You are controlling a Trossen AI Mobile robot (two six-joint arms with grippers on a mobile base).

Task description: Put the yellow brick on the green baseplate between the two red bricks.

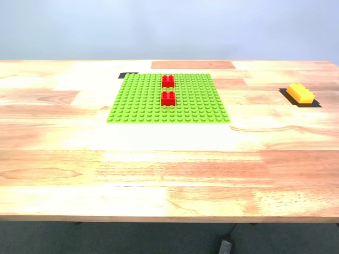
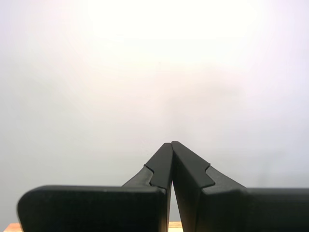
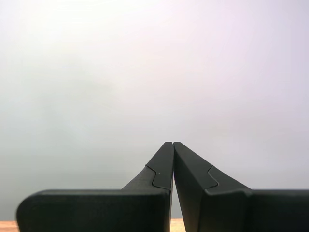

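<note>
Yellow brick [image 1: 300, 93] on tabletop [image 1: 159, 159], exterior view's right, well apart from green baseplate [image 1: 137, 103]; both jaws together, empty, facing wall.

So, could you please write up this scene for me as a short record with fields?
surface: pale wooden table
plate: flat lime-green studded plastic baseplate, centre of the table
on plate: two small red plastic bricks, far one, near one, a gap of bare studs between
loose brick: yellow plastic rectangular brick, off the plate on a black mark at the exterior view's right
first hand: shut, holding nothing, facing a blank wall
second hand: the same
task state: not begun
</note>
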